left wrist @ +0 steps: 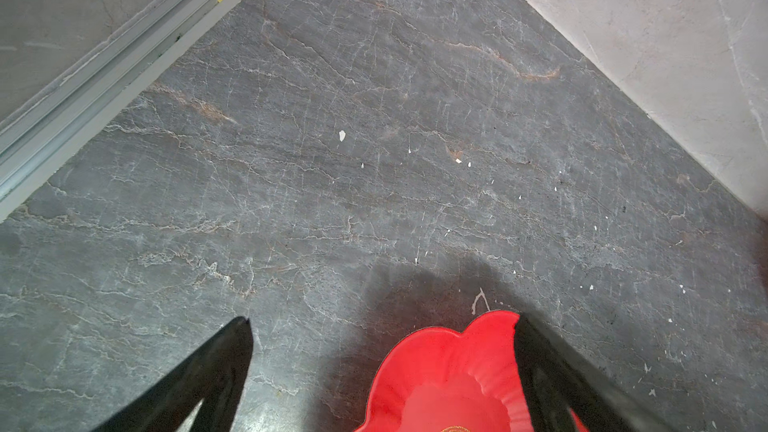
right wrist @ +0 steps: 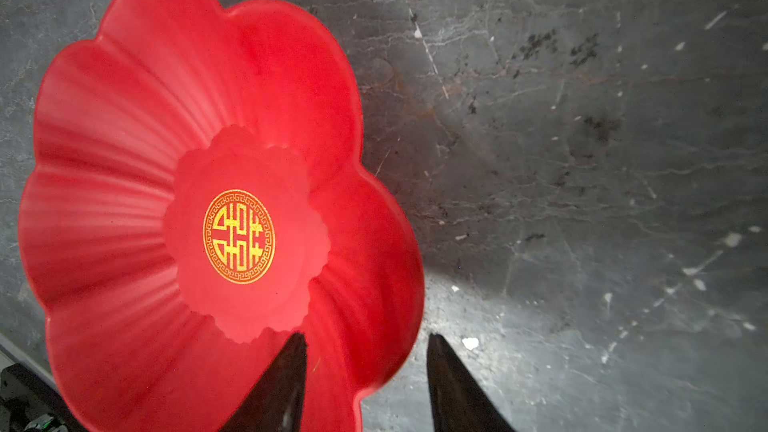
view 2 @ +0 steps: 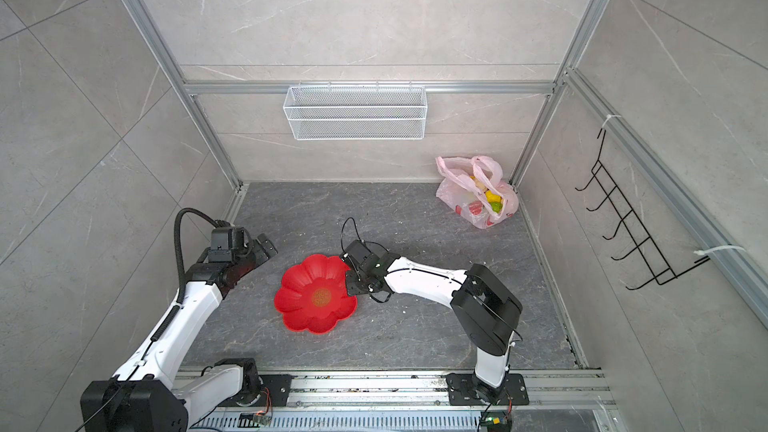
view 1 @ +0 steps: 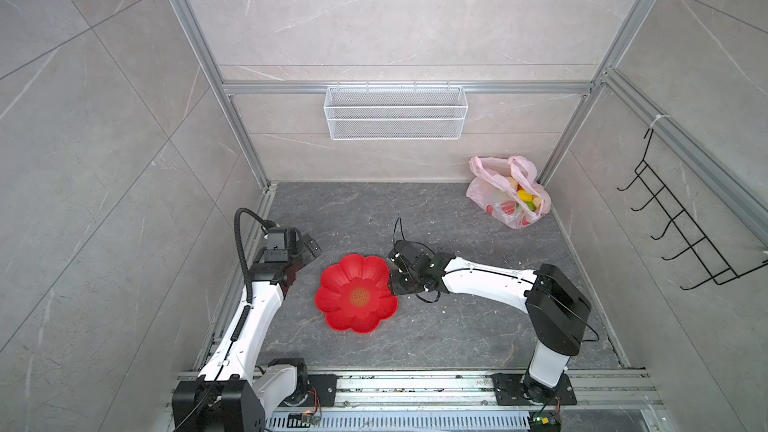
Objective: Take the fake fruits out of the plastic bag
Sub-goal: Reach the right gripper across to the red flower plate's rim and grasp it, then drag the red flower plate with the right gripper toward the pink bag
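Likely step: seating a grip on the red flower dish [view 1: 357, 295], front-middle of the counter [view 1: 457, 338], ahead of any unloading. Around its rim, the right fingers [view 1: 397, 272] half parted, one inside and one outside; pinched or not, cannot tell. Close on the rim, keep the dish low and level, slide rather than lift. Wide apart and empty, the left fingers [view 1: 309, 248], near the left edge. In the far right corner, the plastic bag [view 1: 486, 193], mouth open, fake fruits [view 1: 524, 198] inside — well apart from both arms. No obstacle between dish and bag; white wire basket [view 1: 395, 114] up on the back wall.
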{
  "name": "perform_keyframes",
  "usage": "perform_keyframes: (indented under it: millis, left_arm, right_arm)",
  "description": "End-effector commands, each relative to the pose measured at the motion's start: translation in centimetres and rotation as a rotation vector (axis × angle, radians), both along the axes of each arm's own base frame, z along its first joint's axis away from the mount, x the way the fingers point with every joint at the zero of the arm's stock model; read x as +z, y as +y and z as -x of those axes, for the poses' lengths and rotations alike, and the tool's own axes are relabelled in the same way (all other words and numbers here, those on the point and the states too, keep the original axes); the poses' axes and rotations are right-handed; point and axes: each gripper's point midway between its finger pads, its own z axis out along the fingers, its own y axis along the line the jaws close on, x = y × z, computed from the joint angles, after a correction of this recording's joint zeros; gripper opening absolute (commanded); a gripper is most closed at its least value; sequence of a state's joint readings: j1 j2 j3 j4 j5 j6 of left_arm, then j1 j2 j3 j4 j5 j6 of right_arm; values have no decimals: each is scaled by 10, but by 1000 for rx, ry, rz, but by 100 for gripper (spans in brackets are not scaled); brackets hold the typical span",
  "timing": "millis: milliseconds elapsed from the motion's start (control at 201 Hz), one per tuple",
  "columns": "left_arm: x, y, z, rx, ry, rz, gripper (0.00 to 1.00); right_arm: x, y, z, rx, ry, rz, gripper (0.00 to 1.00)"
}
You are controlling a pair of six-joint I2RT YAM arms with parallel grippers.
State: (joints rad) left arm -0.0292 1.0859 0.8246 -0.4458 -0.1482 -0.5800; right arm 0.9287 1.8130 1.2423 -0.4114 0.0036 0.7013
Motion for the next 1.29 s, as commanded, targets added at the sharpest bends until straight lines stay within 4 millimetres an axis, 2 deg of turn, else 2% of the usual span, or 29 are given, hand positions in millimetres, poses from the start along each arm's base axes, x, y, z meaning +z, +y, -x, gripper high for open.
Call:
perform_keyframes:
  millis: [0,503,975,1289]
  left_arm:
    - [5,0,2,-2,-9,-1,100]
    - [5,3,2,9,-4,-19,100]
    - [3,3,3,10,2,-20,100]
    - [2,4,4,14,7,-22,100]
  right_arm:
    - [-8,4,7,-14,36,-10,50]
    - [-27,5,18,-24,90,4,47]
    - [-38,18,20,-5,121,-16,34]
    - [-39,16,18,-16,111,-9,11]
